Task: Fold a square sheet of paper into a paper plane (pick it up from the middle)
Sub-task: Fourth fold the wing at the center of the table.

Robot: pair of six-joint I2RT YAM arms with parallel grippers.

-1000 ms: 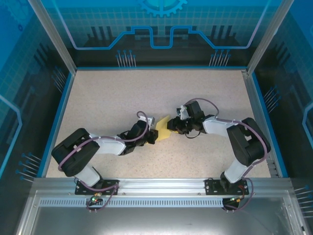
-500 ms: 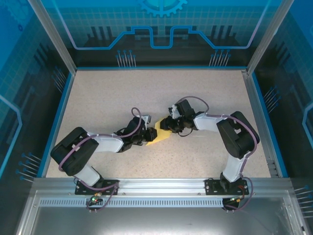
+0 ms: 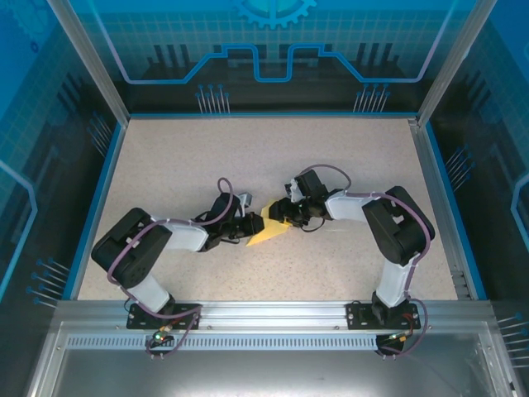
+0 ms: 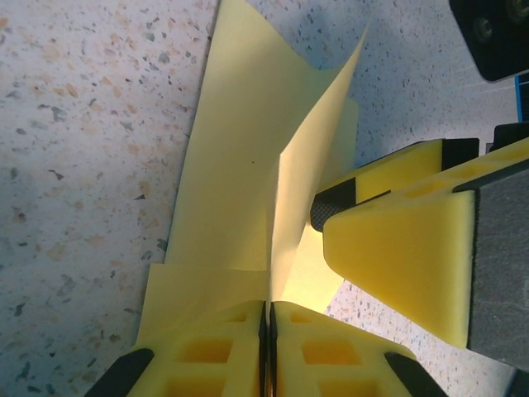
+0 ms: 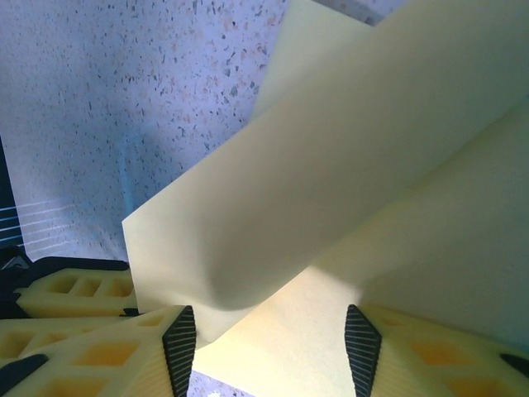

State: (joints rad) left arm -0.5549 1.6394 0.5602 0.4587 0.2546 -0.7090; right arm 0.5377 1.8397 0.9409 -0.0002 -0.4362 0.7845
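The square sheet of paper is pale yellow and partly folded into a pointed wedge, low over the middle of the table. In the left wrist view the paper stands up along a crease, and my left gripper is shut on its lower edge. My left gripper holds it from the left. My right gripper is at the paper's right end. Its jaws stand open, with a curled flap of the paper lying between them untouched. One of its yellow fingers is close beside the crease.
The speckled beige table has a blue rim and glass walls on three sides. A metal rail with both arm bases runs along the near edge. The two arms meet at the centre, their elbows spread outward.
My right gripper has opened and shifted left along the paper. The left gripper has turned in place, keeping its hold. The paper now lies lower and more pointed.
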